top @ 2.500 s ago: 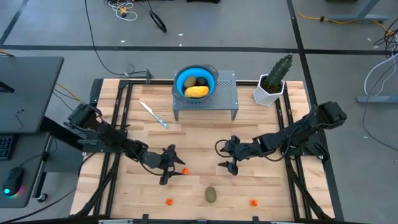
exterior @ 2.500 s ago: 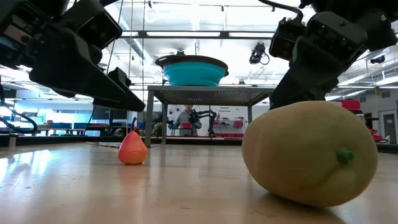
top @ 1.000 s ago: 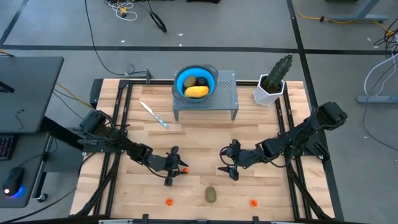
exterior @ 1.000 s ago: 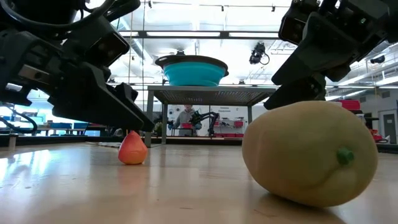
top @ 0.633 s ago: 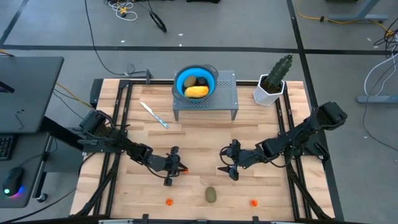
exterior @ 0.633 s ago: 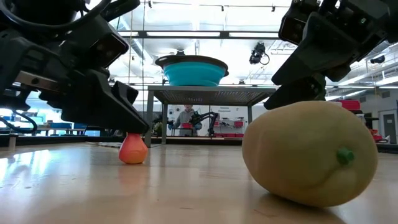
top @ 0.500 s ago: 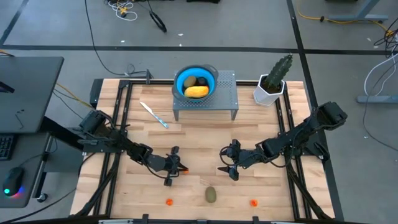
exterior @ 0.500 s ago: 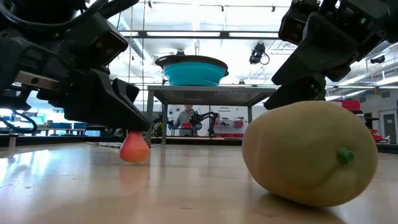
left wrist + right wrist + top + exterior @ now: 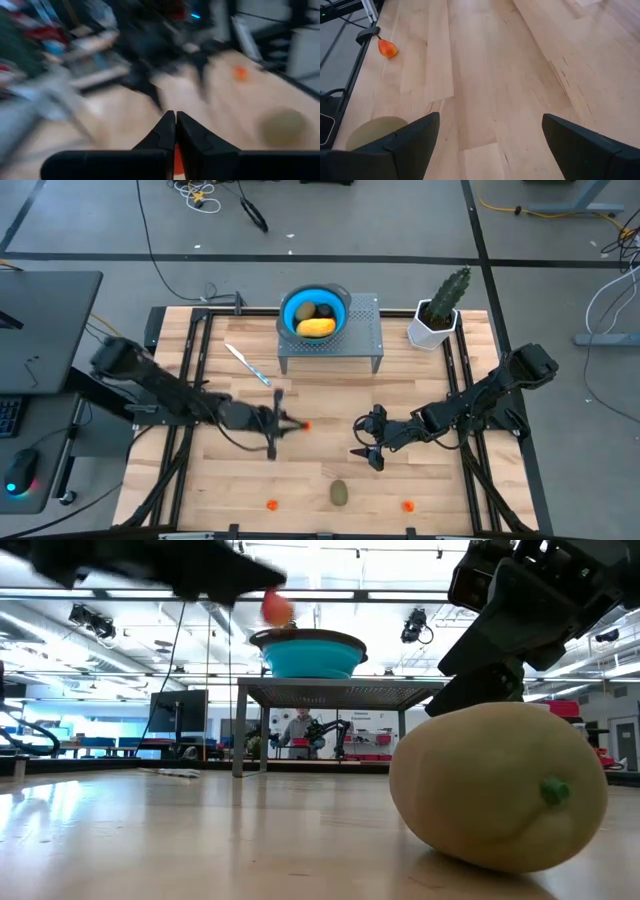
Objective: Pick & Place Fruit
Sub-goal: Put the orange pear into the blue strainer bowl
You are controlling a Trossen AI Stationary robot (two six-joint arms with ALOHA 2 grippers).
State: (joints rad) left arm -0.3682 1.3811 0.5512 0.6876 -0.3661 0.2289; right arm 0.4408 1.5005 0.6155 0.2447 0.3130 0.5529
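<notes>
The left claw (image 9: 291, 423) is clamped on a small orange-red toy pear (image 9: 304, 424), held above the counter (image 9: 320, 395). The right claw (image 9: 363, 439), fingers spread apart, hovers near an olive-brown oval (image 9: 340, 493).

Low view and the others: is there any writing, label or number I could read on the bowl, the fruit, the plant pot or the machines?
None can be read.
Blue bowl: plain, no text.
White plant pot: no label visible.
Olive-brown fruit: no marking beyond its green stem nub.
Room behind the table in the low view: any signs are too small to read.
</notes>
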